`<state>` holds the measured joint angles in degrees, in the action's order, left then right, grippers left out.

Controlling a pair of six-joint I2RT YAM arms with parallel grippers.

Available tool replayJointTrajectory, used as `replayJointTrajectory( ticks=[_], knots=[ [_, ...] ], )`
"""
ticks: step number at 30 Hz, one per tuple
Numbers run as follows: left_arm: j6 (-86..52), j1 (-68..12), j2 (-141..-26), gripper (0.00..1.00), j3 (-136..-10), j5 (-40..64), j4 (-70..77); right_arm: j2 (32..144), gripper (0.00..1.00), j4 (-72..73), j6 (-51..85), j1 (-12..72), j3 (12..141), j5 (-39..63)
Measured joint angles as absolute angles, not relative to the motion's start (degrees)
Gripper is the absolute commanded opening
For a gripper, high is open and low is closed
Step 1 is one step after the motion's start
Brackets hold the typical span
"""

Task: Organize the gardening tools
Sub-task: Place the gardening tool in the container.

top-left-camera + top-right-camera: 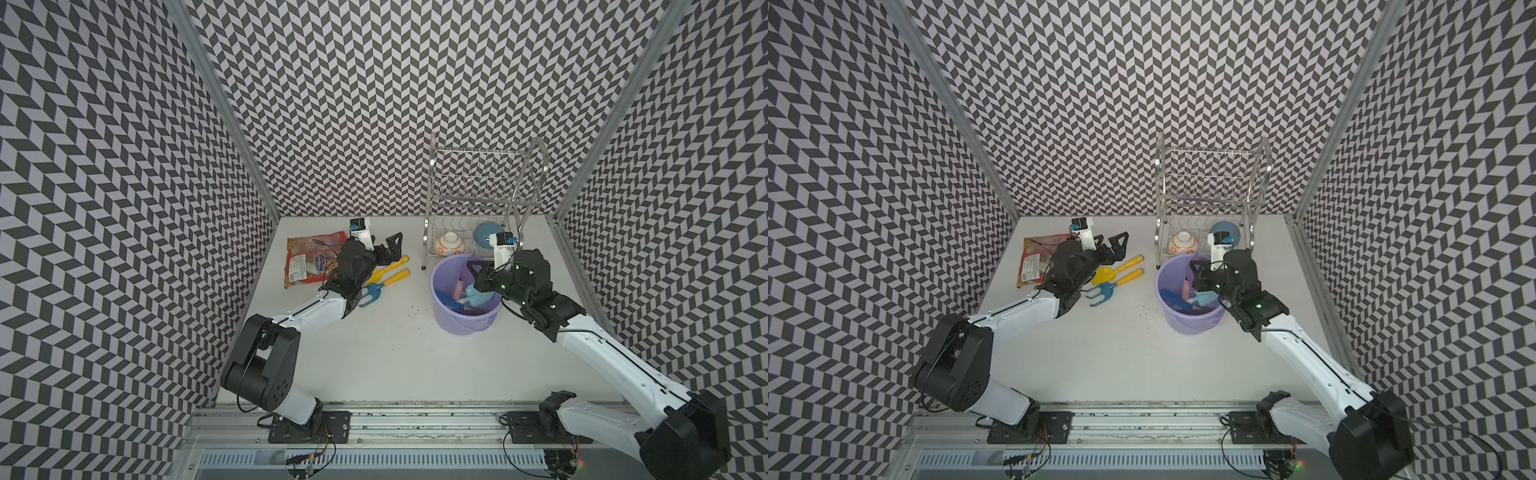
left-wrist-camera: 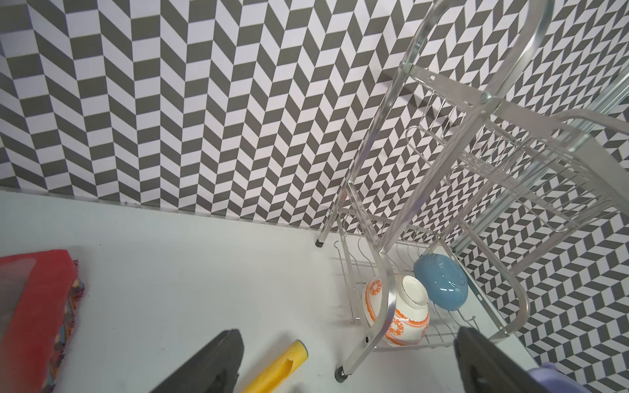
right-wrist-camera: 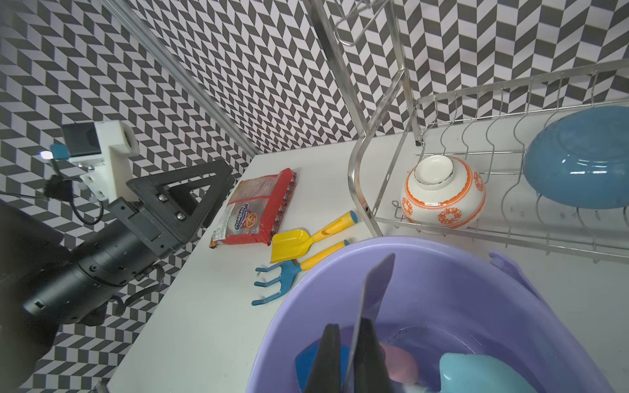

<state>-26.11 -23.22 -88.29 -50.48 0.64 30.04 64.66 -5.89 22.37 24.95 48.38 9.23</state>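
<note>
Wide open and empty above the yellow scoop (image 3: 291,245) near the surface's far edge, the left hand (image 1: 390,250) may push the fork (image 3: 282,275) just beside it, while the right hand (image 3: 350,326) pinches the purple scoop (image 3: 376,285) over the bucket (image 3: 442,258).

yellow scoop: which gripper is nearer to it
Left. The open left gripper hovers high above the yellow scoop's handle; the right gripper, shut on a purple scoop, is over the bucket, farther off.

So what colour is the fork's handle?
The fork handle is yellow, head blue; shows best in the right wrist view.
</note>
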Motion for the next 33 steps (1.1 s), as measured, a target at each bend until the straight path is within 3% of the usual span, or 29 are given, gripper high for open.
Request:
replayJointTrajectory(
  ticks=[8,15,24,25,26,33],
  knots=[
    [-27.11,-23.05,-88.97,1.00,-50.48,-1.04,28.51,66.11,0.18,-5.98,22.70,24.95,46.81,8.23],
    [-27.75,-22.72,-89.45,1.00,-50.48,-1.87,27.68,67.44,0.51,-7.18,23.20,24.95,46.83,6.61],
    [-28.29,-22.46,-90.04,1.00,-51.16,-3.53,26.28,66.37,0.85,-11.92,23.40,24.95,48.03,4.38],
    [-28.49,-22.46,-90.26,1.00,-51.59,-3.77,25.74,66.02,0.96,-12.51,23.42,24.95,48.36,4.25],
    [-28.77,-22.46,-90.45,1.00,-51.99,-4.05,25.26,65.67,1.00,-13.21,23.31,24.95,48.84,4.01],
    [-30.76,-22.46,-91.09,1.00,-54.85,-8.08,20.73,63.55,1.00,-17.30,23.64,24.95,52.38,0.67]
  ],
)
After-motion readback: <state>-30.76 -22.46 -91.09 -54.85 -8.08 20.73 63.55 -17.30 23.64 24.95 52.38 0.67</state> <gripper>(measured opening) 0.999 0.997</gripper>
